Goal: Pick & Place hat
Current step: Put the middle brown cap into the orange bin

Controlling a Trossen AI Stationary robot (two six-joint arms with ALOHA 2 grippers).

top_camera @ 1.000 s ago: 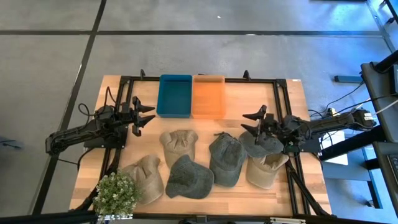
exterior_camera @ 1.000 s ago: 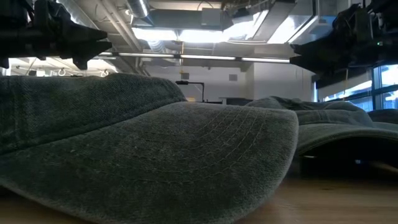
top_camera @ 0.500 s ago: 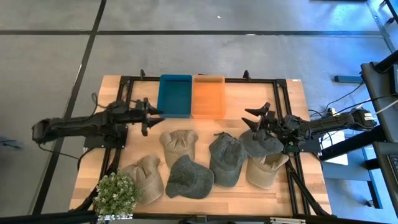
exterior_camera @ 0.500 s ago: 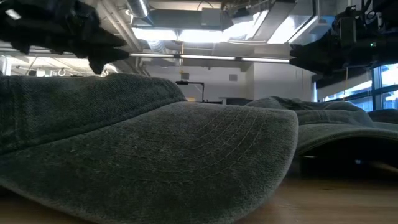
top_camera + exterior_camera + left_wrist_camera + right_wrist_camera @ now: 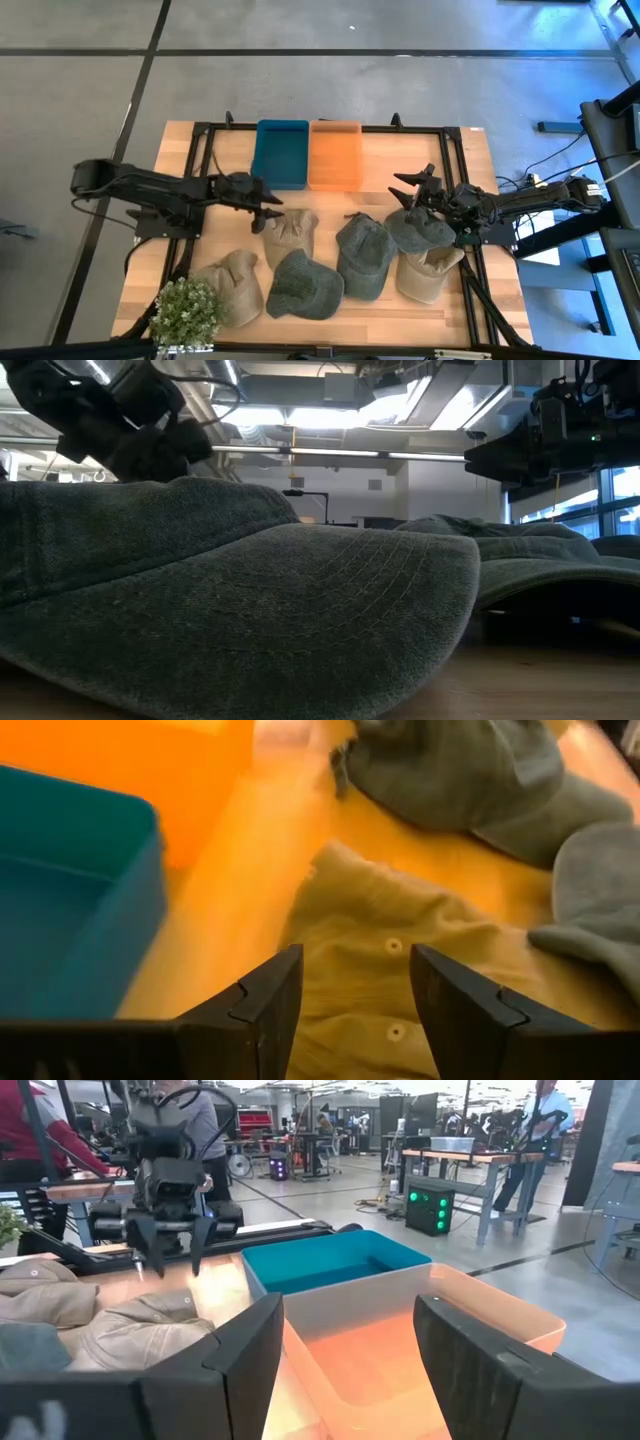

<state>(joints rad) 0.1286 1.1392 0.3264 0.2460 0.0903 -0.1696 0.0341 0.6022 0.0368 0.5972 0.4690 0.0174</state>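
Several caps lie on the wooden table in the high view: tan ones (image 5: 287, 232) (image 5: 233, 287) (image 5: 428, 271) and grey-green ones (image 5: 302, 286) (image 5: 362, 253) (image 5: 418, 231). My left gripper (image 5: 270, 207) is open and reaches toward the table's right, just over the far left edge of the tan cap (image 5: 400, 990). My right gripper (image 5: 410, 189) is open, held above the grey-green cap, touching nothing. A grey-green cap's brim (image 5: 250, 620) fills the low view.
A blue bin (image 5: 281, 153) and an orange bin (image 5: 335, 153) stand side by side at the table's far edge. A potted plant (image 5: 187, 312) sits at the near left corner. A black frame (image 5: 450, 160) runs round the work area. People stand beyond the table in the right wrist view.
My left arm has swung and stretched toward the table's right and slightly nearer, bringing its open gripper from the left side up to the tan cap below the blue bin. The right gripper has turned a little and shifted slightly toward the table's far side, and the caps have kept still.
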